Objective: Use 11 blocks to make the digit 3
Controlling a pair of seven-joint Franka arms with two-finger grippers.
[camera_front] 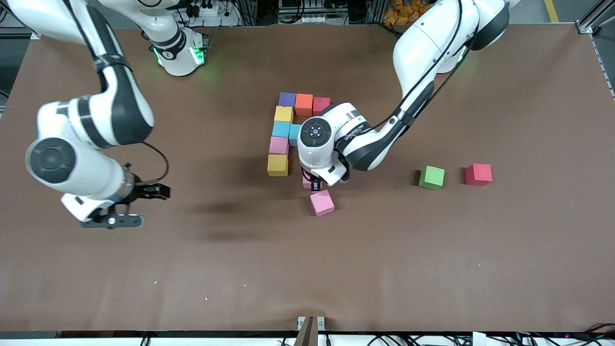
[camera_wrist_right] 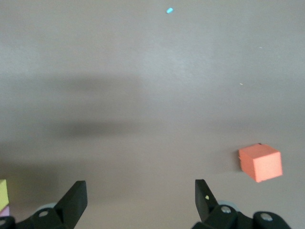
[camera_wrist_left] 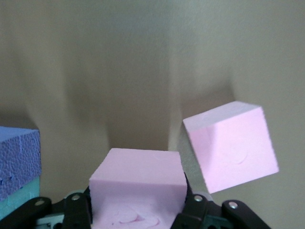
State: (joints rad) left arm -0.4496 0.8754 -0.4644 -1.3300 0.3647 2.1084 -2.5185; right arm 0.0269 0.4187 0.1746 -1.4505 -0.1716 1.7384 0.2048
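Gripping a pink block (camera_wrist_left: 138, 183), our left gripper (camera_front: 314, 185) holds it by the partial digit 3 (camera_front: 288, 132) for the lowest bar; our right gripper (camera_front: 113, 218) moves spread high over bare table (camera_front: 432, 264).

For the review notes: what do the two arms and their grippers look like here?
Both arms are glossy white with dark grey joint sections and black cables clipped along the links. The right arm's base glows green. The left gripper and right gripper are black, with dark angular jaws and silver screws.
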